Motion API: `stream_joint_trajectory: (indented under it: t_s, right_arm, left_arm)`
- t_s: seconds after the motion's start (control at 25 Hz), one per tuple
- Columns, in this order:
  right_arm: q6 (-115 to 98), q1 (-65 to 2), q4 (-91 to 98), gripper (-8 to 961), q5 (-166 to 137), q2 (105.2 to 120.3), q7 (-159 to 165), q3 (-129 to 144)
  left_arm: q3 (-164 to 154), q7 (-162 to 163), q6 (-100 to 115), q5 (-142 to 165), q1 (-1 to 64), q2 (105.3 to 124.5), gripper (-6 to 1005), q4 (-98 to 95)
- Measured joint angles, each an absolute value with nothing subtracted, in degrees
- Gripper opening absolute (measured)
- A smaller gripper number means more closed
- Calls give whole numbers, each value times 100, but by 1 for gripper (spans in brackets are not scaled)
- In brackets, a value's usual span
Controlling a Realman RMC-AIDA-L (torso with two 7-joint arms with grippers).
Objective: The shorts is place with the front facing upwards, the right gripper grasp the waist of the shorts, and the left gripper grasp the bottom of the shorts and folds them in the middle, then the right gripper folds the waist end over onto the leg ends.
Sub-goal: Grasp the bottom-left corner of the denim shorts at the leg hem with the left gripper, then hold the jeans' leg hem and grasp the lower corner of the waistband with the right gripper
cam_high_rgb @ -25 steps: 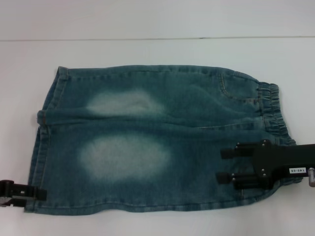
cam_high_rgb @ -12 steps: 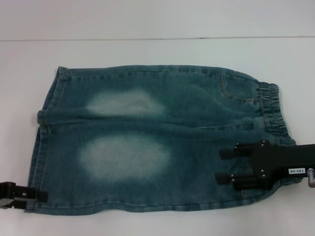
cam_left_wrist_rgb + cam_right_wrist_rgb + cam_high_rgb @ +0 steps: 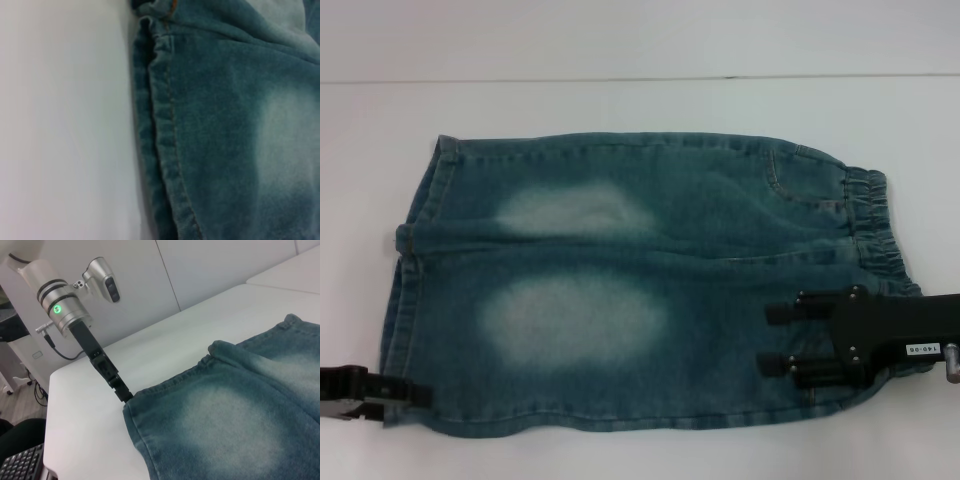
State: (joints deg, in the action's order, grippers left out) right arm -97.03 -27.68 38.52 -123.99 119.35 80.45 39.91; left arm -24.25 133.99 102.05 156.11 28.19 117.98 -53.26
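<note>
Nearest you on the left, the left gripper (image 3: 395, 390) sits at the near-left corner of the shorts (image 3: 640, 280), right at the leg hem (image 3: 160, 130); in the right wrist view its tip touches that corner, where the denim looks slightly lifted; whether its jaws are apart or closed on cloth you cannot tell from these views, so treat the hold as unconfirmed. On the near right, the right gripper (image 3: 788, 338) hangs over the near part of the waist end, its two fingers (image 3: 790, 312) clearly apart and pointing left, nothing between them; whether they touch the fabric is unclear.

The shorts lie flat on the white table (image 3: 640, 45), front up, long axis running left to right; leg ends at the left, elastic waistband (image 3: 875, 225) at the right, reaching farther back than either gripper. Only the left gripper sits at the near long edge, the right one hovering over the cloth farther back, and that is what the coming fold turns on: that near edge probably has to be carried away from you, across to the far edge. The grasps look like the step in hand; the right one is not yet made, the left one unconfirmed.
</note>
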Motion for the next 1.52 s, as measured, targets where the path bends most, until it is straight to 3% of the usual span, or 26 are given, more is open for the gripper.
stream_joint_trajectory:
  t_s: [0.52, 0.96, 1.4, 1.52]
  right_arm:
    - [-9711, -2751, 3849, 761, -12383, 11935, 8041, 3990]
    - [-9708, -2761, 3825, 761, -12383, 11935, 8033, 3974]
    - [-9702, -2763, 3796, 760, -12356, 11935, 8065, 3862]
    - [-9702, -2773, 3809, 760, -12232, 11926, 8182, 3793]
  left_arm:
    - [-2558, 13350, 10217, 15566, 2913, 11850, 712, -5326]
    - [-2552, 13320, 10135, 15549, 2911, 11873, 473, -5326]
    - [-2515, 13344, 10083, 15547, 2917, 11874, 49, -5326]
    - [-2514, 13327, 10081, 15547, 2915, 11874, 50, -5327]
